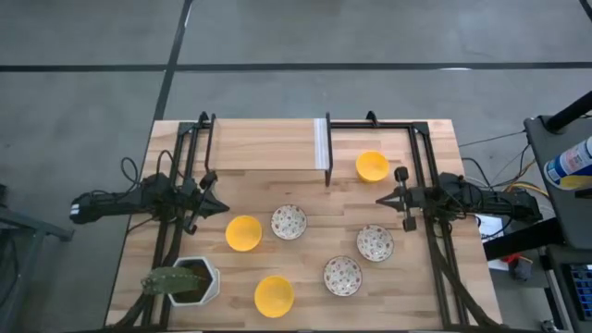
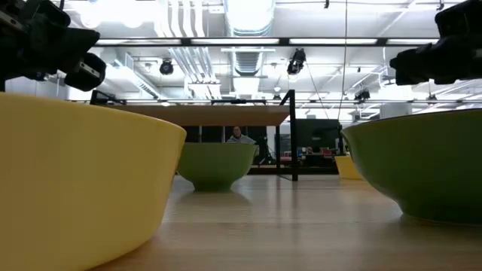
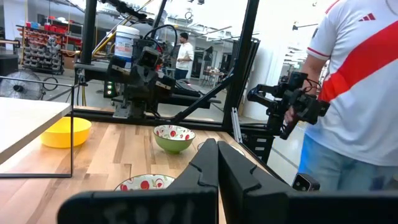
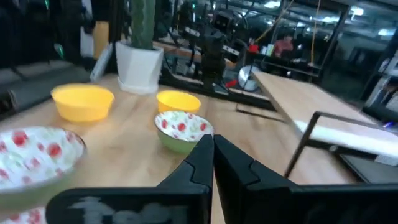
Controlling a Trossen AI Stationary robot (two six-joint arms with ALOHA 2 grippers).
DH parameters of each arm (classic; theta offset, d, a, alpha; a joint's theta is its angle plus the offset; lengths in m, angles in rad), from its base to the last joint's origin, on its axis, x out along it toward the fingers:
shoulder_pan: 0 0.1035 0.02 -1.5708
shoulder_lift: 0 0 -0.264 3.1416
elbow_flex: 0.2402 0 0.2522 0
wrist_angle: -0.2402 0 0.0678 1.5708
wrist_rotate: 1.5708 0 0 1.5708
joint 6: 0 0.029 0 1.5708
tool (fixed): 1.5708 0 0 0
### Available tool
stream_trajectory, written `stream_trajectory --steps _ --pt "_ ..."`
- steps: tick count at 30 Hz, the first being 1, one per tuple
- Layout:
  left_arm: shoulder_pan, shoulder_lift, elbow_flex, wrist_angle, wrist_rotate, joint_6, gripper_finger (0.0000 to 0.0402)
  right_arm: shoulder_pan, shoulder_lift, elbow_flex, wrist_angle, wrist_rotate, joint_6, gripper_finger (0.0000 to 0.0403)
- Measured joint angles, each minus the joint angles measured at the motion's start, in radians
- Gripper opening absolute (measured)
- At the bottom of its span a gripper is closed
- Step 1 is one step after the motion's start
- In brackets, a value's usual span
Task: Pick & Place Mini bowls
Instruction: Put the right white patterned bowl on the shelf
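Observation:
Three plain yellow mini bowls stand on the table (image 1: 372,166) (image 1: 243,233) (image 1: 274,295). Three speckled white ones with green outsides stand upright among them (image 1: 289,222) (image 1: 375,243) (image 1: 342,276). My left gripper (image 1: 225,207) hovers shut at the table's left, its tips pointing right toward the yellow bowl and speckled bowl near the middle. Its wrist view shows the shut fingers (image 3: 217,163) above a speckled bowl (image 3: 146,183). My right gripper (image 1: 379,200) hovers shut at the table's right, between the far yellow bowl and a speckled bowl. Its wrist view shows shut fingers (image 4: 212,155) before a speckled bowl (image 4: 181,129).
A white hexagonal pot with a green cactus (image 1: 190,280) stands at the near left corner. A raised wooden shelf on a black frame (image 1: 268,145) stands at the far side. A person in a white and red shirt (image 3: 354,93) stands beyond the table's edge.

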State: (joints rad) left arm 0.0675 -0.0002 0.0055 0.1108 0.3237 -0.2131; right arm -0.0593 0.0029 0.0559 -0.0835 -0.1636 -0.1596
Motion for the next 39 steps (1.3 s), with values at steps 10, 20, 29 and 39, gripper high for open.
stream_trajectory --steps 10,20,29,39 --pt "0.0 0.002 0.0 0.0 0.0 0.0 0.0 0.0 0.01 0.001 0.191 0.068 0.909 0.0008" --pt "0.0 0.004 0.0 0.0 0.0 0.0 0.0 0.0 0.023 0.001 0.319 0.145 1.315 0.0008" --pt "0.0 0.004 0.0 0.0 0.0 0.0 0.0 0.003 0.26 0.04 0.22 -0.041 1.589 0.0054" --pt "0.0 0.004 0.0 0.0 0.0 0.0 0.0 0.003 0.6 0.36 -0.288 -0.126 1.298 0.0142"
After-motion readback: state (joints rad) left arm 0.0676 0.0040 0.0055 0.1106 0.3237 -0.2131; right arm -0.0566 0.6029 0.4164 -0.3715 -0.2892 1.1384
